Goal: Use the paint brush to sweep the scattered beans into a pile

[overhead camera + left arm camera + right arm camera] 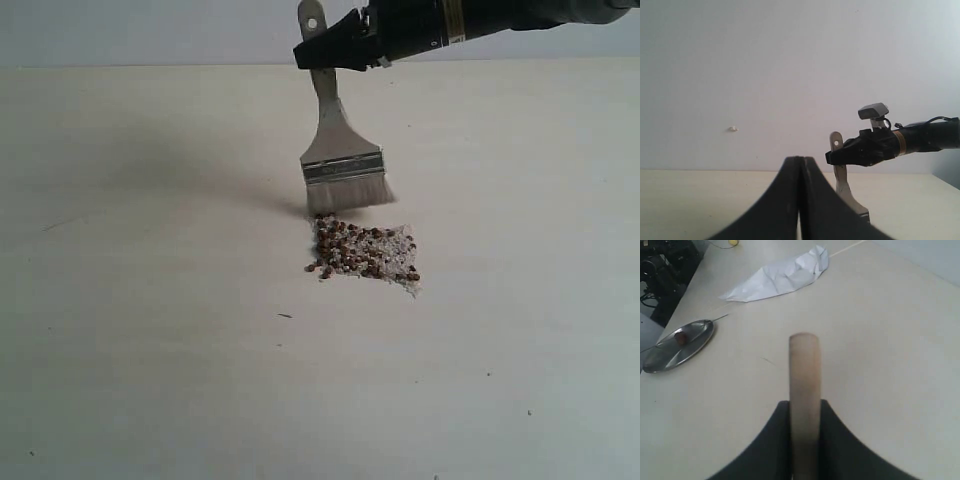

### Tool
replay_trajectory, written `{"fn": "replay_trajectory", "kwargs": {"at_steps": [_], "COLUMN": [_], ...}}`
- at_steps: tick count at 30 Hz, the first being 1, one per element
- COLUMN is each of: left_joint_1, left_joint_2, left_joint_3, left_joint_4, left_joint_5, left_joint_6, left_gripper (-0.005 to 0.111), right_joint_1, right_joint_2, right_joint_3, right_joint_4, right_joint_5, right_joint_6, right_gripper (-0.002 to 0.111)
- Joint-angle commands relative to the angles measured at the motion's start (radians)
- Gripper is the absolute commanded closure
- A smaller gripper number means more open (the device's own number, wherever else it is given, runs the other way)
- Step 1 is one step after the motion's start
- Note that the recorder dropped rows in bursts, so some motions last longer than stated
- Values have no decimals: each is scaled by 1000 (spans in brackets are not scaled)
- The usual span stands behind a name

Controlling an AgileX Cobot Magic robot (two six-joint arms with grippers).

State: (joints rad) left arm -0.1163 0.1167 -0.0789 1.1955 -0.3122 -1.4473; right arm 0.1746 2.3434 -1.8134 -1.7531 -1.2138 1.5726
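The tiny round, dark reddish-brown beans (362,255) lay gathered in one compact, roughly four-sided patch, mixed with fine pale whitish crumbs (398,243). The patch sat on the smooth cream desk (150,380), about midway across it and well in from its far edge. A few beans strayed just off the patch's left corner.

The wide, flat paint brush (340,165), with a pale wooden handle, silver metal ferrule and whitish bristles, stood nearly upright with its bristles down. The bristle tips met the desk at the side of the patch nearer the far edge. Whether they touched the nearest beans could not be told.

The black right gripper (335,50) was clamped on the handle near its top, and the rounded end with its hole stuck out above the jaws. The black left gripper (801,161) had its jaws pressed together with nothing between them and stood apart from the brush.

Farther along the desk, the right wrist view showed a round shiny steel plate (690,342) carrying a small brown lump (681,337). Beyond it lay a crumpled white sheet (780,277).
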Motion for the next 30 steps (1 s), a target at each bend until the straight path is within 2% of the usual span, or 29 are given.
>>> {"fn": "replay_trajectory", "kwargs": {"at_steps": [1,4,7,12,17,25,30], "left_joint_1": [0,0,0,0,0,0,0], "left_joint_2": [-3,-3,-3,-3,-3,-3,-3], "left_joint_3": [3,3,3,3,3,3,3], "left_joint_4": [-1,-1,-1,-1,-1,-1,-1], "left_joint_5": [0,0,0,0,0,0,0], "left_joint_6": [0,0,0,0,0,0,0], "left_gripper": [107,107,107,107,107,107,107], "right_joint_1": [-1,-3,-3,-3,-3,-3,-3], "right_joint_2": [-4,-6,-6,-6,-6,-6,-6], "right_joint_3": [-10,-10,-10,-10,-10,-10,-10], "right_joint_4": [32,78,9,9,9,57,9], "right_joint_5": [-7,-7,-7,-7,-7,-4,105], "right_joint_6": [-71,-111,-100,2,23,-88,3], "right_gripper": [108,108,108,108,108,108,108]}}
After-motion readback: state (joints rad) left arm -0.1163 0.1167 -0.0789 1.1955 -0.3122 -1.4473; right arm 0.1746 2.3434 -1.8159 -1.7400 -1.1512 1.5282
